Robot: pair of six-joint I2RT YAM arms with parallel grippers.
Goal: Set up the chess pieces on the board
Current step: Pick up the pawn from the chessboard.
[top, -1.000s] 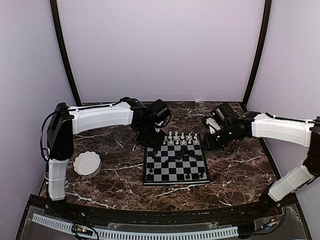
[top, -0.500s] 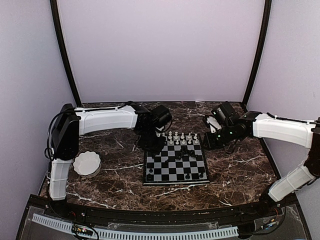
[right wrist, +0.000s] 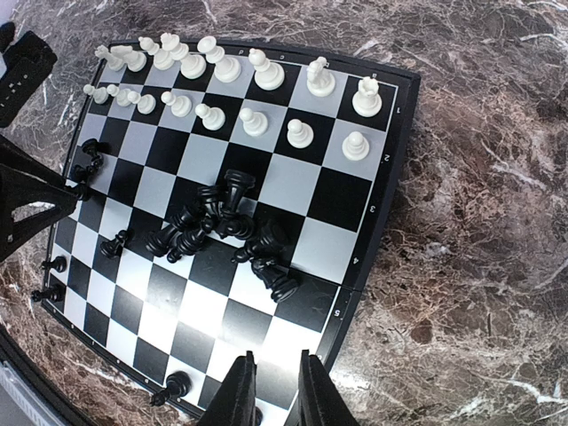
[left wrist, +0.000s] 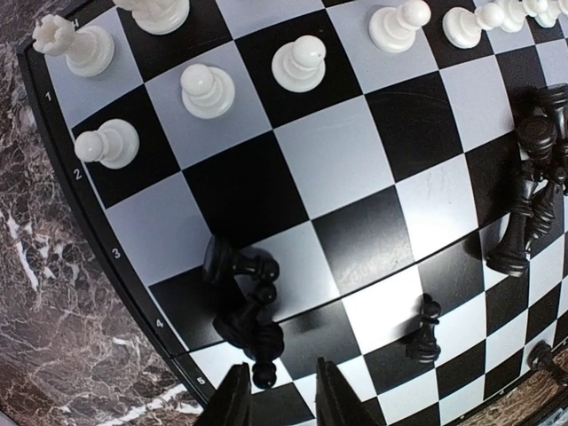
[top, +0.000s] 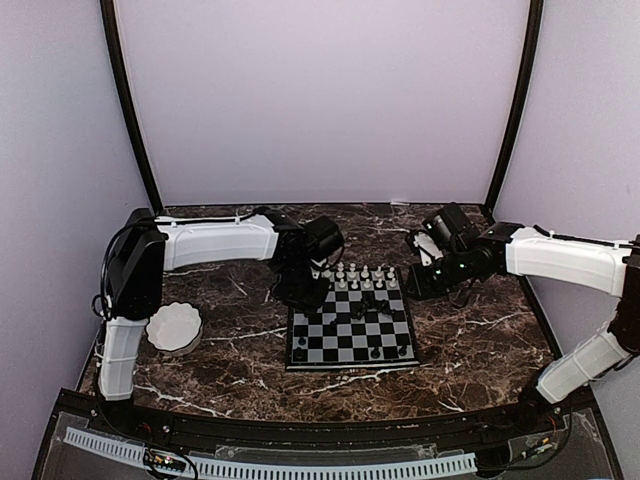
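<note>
**A:** Where are the chess pieces point(right wrist: 253, 120)?

**B:** White fills two rows along the board's point(right wrist: 342, 197) far edge. Black mostly lies heaped mid-board, which sits mid-way on the marble tabletop point(right wrist: 461, 222).

**A:** And the arms?

**B:** The left gripper point(left wrist: 280, 399) hangs over toppled black men by the left edge, probably to pick one. Its jaws are narrowly parted and hold nothing. The right gripper point(right wrist: 273, 390) is the same, by the right edge.

**A:** Any writing?

**B:** Rank numbers point(left wrist: 78, 173), 1 to 5, on the border.

Soft even light; fisheye-bent wrist views
</note>
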